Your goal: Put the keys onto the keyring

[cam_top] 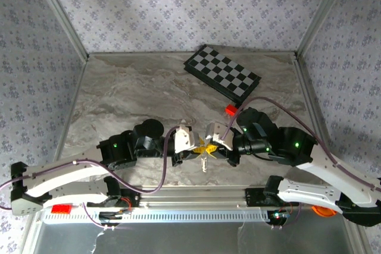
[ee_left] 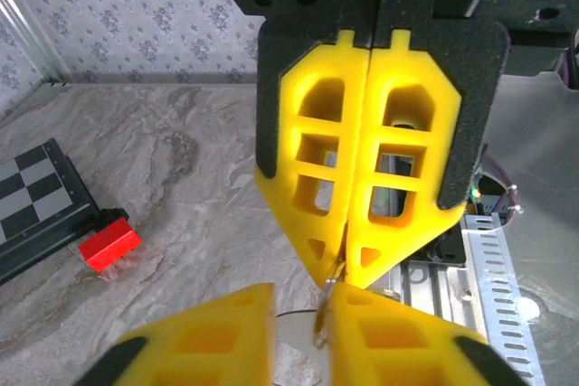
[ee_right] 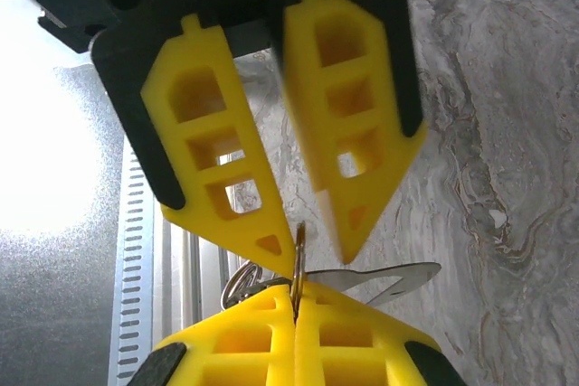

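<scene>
Grey marbled table [cam_top: 131, 93] under the keyring [ee_right: 298, 259], floral-papered walls [cam_top: 178, 4] around

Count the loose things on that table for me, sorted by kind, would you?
Chessboard: 1
Red block: 1
Keyring: 1
Key: 1 plainly seen; any others are hidden
Total: 4

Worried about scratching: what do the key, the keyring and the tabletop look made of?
Key: thin bare metal, silvery with dull sheen. Keyring: likely steel wire, grey, glinting. Tabletop: marble-look veined surface, matte; possibly laminate or printed sheet.
</scene>
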